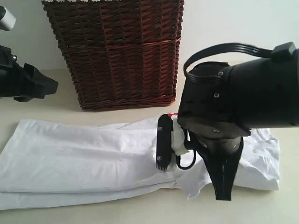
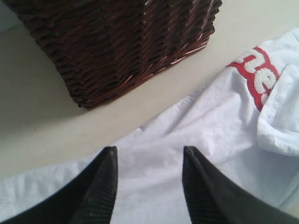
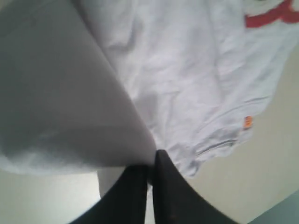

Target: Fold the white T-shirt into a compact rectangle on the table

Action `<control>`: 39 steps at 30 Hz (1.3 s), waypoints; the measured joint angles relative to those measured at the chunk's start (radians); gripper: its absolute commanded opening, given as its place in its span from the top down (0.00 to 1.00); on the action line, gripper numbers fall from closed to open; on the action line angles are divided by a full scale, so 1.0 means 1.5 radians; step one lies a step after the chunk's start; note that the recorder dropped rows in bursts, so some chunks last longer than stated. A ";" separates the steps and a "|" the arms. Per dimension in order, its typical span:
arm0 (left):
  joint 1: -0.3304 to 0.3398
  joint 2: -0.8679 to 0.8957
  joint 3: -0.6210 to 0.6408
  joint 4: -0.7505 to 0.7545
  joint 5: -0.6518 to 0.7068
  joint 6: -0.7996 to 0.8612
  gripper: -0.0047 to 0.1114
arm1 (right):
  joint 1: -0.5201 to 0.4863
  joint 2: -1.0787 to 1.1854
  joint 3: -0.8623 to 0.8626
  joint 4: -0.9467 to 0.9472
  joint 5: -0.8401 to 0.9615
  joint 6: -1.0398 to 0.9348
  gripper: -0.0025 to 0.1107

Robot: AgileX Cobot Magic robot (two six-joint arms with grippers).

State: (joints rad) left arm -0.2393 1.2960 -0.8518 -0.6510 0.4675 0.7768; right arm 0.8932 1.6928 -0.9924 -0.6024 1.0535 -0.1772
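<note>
The white T-shirt point(image 1: 84, 158) lies spread across the table point(image 1: 46, 105), its right end bunched under my right arm. My right gripper point(image 1: 223, 193) points down at the shirt's near right edge. In the right wrist view it point(image 3: 154, 158) is shut on a raised fold of the shirt point(image 3: 70, 107); the orange neck tag point(image 3: 247, 122) and part of the red band point(image 3: 271, 19) show beyond. My left gripper point(image 2: 148, 156) hangs open over the shirt point(image 2: 154, 186) with nothing between its fingers. The red band with white lettering point(image 2: 256, 74) lies off to one side.
A dark brown wicker basket point(image 1: 121, 51) stands on the table behind the shirt, close to its far edge, and also fills the far side of the left wrist view as the basket point(image 2: 117, 42). The left arm's black body point(image 1: 25, 83) sits at the far left.
</note>
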 measured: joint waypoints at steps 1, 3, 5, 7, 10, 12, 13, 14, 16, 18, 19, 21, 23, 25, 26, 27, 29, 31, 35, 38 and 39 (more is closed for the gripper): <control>0.000 0.000 0.000 0.000 -0.001 0.000 0.58 | 0.000 0.000 0.000 -0.038 -0.038 0.034 0.98; 0.000 0.000 0.000 0.000 -0.001 0.000 0.58 | 0.000 0.000 0.000 -0.083 -0.101 0.066 0.97; 0.000 0.000 0.000 0.000 -0.001 0.000 0.58 | 0.000 0.000 0.000 -0.123 -0.148 0.100 0.91; 0.000 0.000 0.000 -0.002 -0.007 0.000 0.58 | 0.000 0.000 0.000 -0.168 -0.161 0.142 0.79; 0.000 0.000 0.000 -0.002 -0.019 0.000 0.58 | 0.000 0.000 0.000 -0.203 -0.164 0.185 0.59; 0.000 0.000 0.000 -0.002 -0.020 0.000 0.58 | 0.000 0.000 0.000 -0.204 -0.166 0.195 0.55; 0.000 0.000 0.000 -0.002 -0.020 0.000 0.58 | 0.000 0.000 0.000 -0.205 -0.165 0.199 0.56; 0.000 0.000 0.000 -0.002 -0.020 0.000 0.58 | 0.000 0.000 0.000 -0.208 -0.165 0.205 0.57; 0.000 0.000 0.000 -0.002 -0.020 0.000 0.58 | 0.000 0.000 0.000 -0.225 -0.165 0.232 0.59; 0.000 0.000 0.000 -0.002 -0.020 0.000 0.58 | 0.000 0.000 0.000 -0.245 -0.164 0.274 0.62; 0.000 0.000 0.000 -0.002 -0.021 0.000 0.58 | 0.000 0.000 0.000 -0.248 -0.161 0.290 0.63; 0.000 0.000 0.000 -0.002 -0.022 0.000 0.58 | 0.000 0.000 0.000 -0.238 -0.151 0.302 0.63; 0.000 0.000 0.000 -0.002 -0.022 0.000 0.58 | 0.000 0.000 0.000 -0.205 -0.127 0.255 0.63; 0.000 0.000 0.000 -0.002 -0.023 0.000 0.58 | 0.000 0.000 0.000 -0.152 -0.093 0.164 0.63; 0.000 0.000 0.000 -0.002 -0.023 0.000 0.58 | 0.000 0.000 0.000 -0.114 -0.067 0.096 0.63; 0.000 0.000 0.000 -0.002 -0.023 0.000 0.58 | 0.000 0.000 0.000 -0.076 -0.054 0.054 0.63; 0.000 0.000 0.000 -0.003 -0.023 0.000 0.58 | 0.000 0.000 0.007 -0.020 -0.054 -0.011 0.67; 0.000 0.000 0.000 -0.004 -0.023 0.000 0.58 | 0.000 0.009 0.015 -0.007 -0.081 -0.028 0.80; 0.000 0.000 0.000 -0.006 -0.017 0.000 0.58 | 0.000 0.049 0.022 -0.042 -0.126 0.001 0.98; 0.000 0.000 0.000 -0.006 -0.017 0.000 0.58 | 0.000 0.083 0.022 -0.061 -0.127 0.013 0.98; 0.000 0.000 0.000 -0.006 -0.017 0.000 0.58 | 0.000 0.092 0.024 -0.061 -0.127 0.013 0.98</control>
State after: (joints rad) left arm -0.2393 1.2960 -0.8518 -0.6596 0.4413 0.7768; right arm 0.8932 1.8303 -0.9570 -0.6945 0.8629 -0.1572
